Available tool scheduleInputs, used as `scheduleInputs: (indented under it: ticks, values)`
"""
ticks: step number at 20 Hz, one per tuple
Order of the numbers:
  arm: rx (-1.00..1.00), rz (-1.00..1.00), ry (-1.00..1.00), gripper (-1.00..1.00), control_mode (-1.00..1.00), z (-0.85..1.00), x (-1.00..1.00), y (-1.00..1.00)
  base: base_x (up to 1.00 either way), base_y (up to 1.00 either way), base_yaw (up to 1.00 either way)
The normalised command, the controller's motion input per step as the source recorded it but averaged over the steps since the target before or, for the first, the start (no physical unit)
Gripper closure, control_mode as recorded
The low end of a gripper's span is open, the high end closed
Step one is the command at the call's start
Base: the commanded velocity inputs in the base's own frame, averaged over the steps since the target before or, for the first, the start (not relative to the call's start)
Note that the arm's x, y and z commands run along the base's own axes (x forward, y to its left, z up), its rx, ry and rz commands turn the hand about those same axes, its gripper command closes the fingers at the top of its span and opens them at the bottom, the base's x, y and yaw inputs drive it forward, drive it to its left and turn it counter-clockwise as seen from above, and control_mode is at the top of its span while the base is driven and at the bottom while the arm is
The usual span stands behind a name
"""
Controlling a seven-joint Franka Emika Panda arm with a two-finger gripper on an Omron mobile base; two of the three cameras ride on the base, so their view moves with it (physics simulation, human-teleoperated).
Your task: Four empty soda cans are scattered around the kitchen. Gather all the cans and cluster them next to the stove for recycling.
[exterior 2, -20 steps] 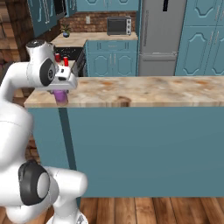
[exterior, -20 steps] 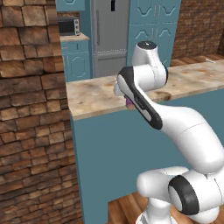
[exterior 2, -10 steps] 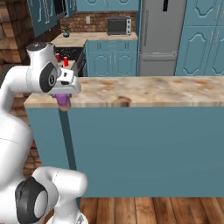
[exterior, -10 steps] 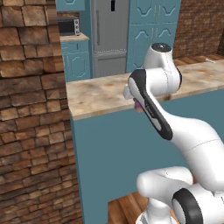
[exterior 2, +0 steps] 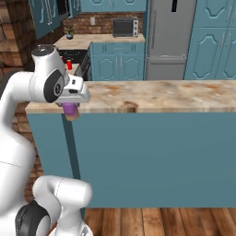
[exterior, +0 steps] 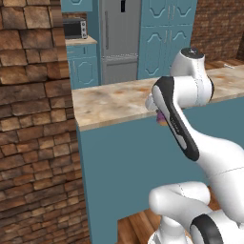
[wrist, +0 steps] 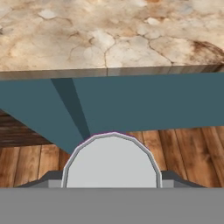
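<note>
The end effector (exterior 2: 70, 109) is clamped on the purple can (exterior 2: 70, 109), held off the table (exterior 2: 152, 97) edge. Carry it upright and clear of that edge toward the stove (exterior 2: 76, 56), setting it beside the red can (exterior 2: 69, 64).

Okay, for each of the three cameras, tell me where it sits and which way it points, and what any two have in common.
Left base view: behind the arm's left, facing the counter and fridge; arm at right.
Right base view: behind its right, facing the counter and stove; arm at left, gripper holding the purple can.
Hand view: on the hand, looking down over the can's top.
All share counter and can.
</note>
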Motion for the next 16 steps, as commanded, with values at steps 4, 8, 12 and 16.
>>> scheduleInputs:
  ticks: [4,8,12,16]
  values:
    - [0.01,0.00,0.00,1.00,-1.00,0.00,-0.34,-0.17,0.00,0.00,0.00]
    - [0.01,-0.02,0.00,1.00,-1.00,0.00,-0.27,-0.11,0.00,0.00,0.00]
    - [0.00,-0.03,0.00,1.00,-1.00,0.00,-0.17,-0.08,0.00,0.00,0.00]
    - [0.00,-0.02,0.00,1.00,-1.00,0.00,-0.14,-0.07,0.00,0.00,0.00]
